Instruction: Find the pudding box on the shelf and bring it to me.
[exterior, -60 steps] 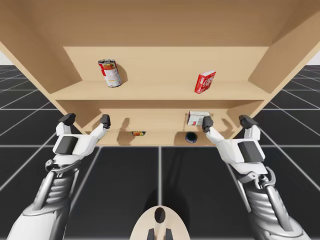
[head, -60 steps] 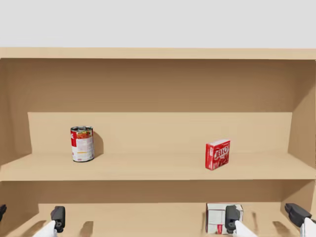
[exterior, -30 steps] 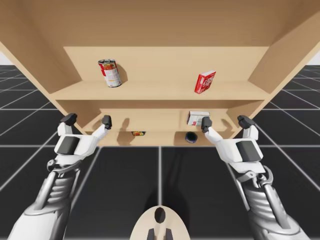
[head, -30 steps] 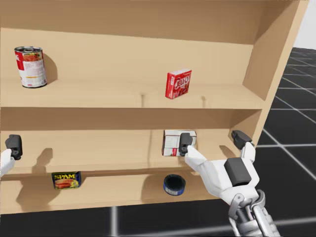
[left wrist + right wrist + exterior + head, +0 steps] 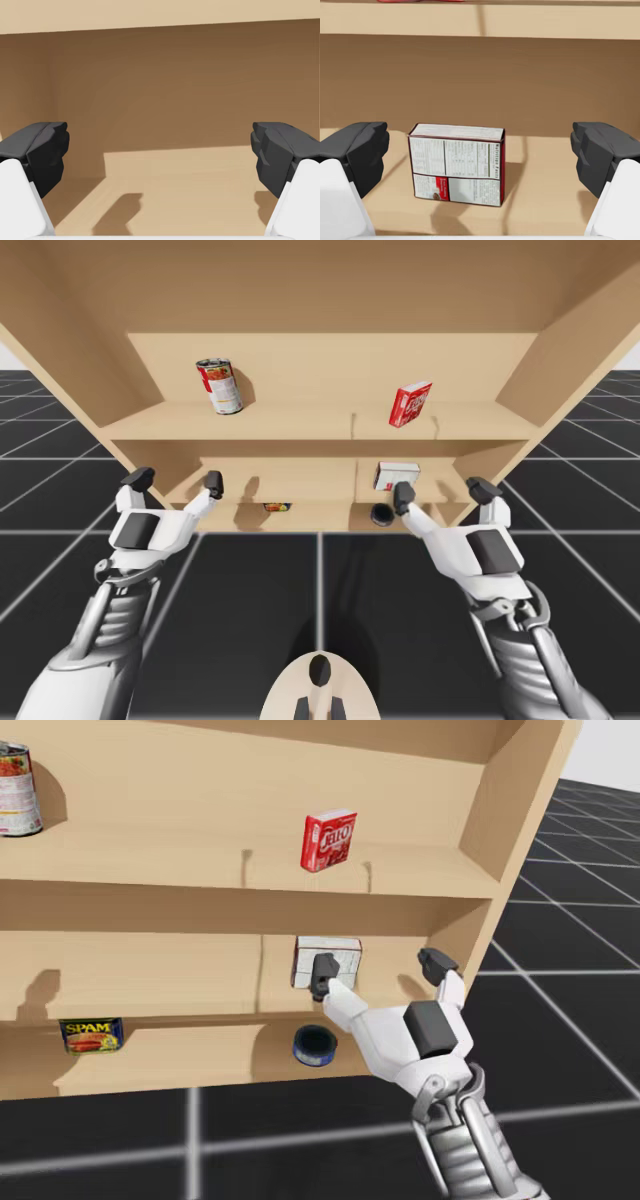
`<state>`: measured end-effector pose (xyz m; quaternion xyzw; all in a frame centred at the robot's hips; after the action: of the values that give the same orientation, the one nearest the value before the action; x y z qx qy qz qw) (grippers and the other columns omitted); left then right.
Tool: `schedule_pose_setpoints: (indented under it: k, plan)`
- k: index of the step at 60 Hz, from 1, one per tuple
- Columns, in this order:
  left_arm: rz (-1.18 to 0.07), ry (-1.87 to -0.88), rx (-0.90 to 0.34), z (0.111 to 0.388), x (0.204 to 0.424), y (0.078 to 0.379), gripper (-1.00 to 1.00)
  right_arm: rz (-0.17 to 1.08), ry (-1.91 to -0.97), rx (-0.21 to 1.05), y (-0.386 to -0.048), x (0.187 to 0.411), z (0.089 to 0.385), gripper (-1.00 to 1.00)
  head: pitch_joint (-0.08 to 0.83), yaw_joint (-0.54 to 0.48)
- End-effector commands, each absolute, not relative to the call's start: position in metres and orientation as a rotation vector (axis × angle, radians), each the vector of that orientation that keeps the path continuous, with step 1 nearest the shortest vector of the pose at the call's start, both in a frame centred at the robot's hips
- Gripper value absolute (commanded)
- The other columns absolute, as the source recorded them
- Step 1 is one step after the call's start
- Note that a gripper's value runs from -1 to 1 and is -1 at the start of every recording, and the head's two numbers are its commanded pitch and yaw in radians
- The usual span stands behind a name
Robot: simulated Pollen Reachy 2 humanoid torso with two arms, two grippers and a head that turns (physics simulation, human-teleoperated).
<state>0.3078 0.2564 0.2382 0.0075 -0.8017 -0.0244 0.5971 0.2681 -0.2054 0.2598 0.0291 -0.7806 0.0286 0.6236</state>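
The right gripper [image 5: 441, 494] hung with its fingers spread wide, touching nothing. Just ahead of it, nearer its inner finger, a white and dark-red box [image 5: 457, 170] stood on its long edge, its printed panel facing outward. The left gripper [image 5: 175, 480], likewise spread, faced the shelf [image 5: 545, 200] of pale wood. A red box [image 5: 329, 841] sat above the right gripper, a blue round tin [image 5: 315, 1045] below. Dark gridded floor [image 5: 250, 590] lay around.

Lettering is borne by a red box [image 5: 329, 840], upper centre, a blue tin [image 5: 91, 1034], lower left, and a white box [image 5: 348, 958], centre.
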Motion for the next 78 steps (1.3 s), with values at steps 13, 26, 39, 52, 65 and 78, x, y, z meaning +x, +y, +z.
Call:
schedule_pose_setpoints:
  k: [13, 26, 39, 52, 65, 78]
  plan:
    - [-0.044, -1.853, 0.006, 0.239, 0.307, 0.259, -1.0, -0.007, -1.706, 0.115, -0.159, 0.252, 0.259, -1.0, 0.438, -0.26]
    - [-0.044, -1.848, 0.008, 0.239, 0.307, 0.26, -1.0, -0.039, -1.681, 0.112, -0.144, 0.268, 0.255, -1.0, 0.447, -0.26]
    - [-0.033, -1.848, 0.0, 0.24, 0.306, 0.262, -1.0, -0.069, -1.643, 0.044, -0.13, 0.301, 0.24, -1.0, 0.457, -0.25]
    - [-0.024, -1.85, -0.008, 0.241, 0.305, 0.265, -1.0, -0.106, -1.614, -0.025, -0.119, 0.332, 0.238, -1.0, 0.468, -0.24]
    - [-0.016, -1.849, -0.012, 0.242, 0.304, 0.268, -1.0, -0.121, -1.564, -0.082, -0.111, 0.362, 0.227, -1.0, 0.478, -0.23]
    - [-0.015, -1.847, -0.019, 0.242, 0.304, 0.27, -1.0, -0.138, -1.533, -0.145, -0.112, 0.389, 0.216, -1.0, 0.48, -0.22]
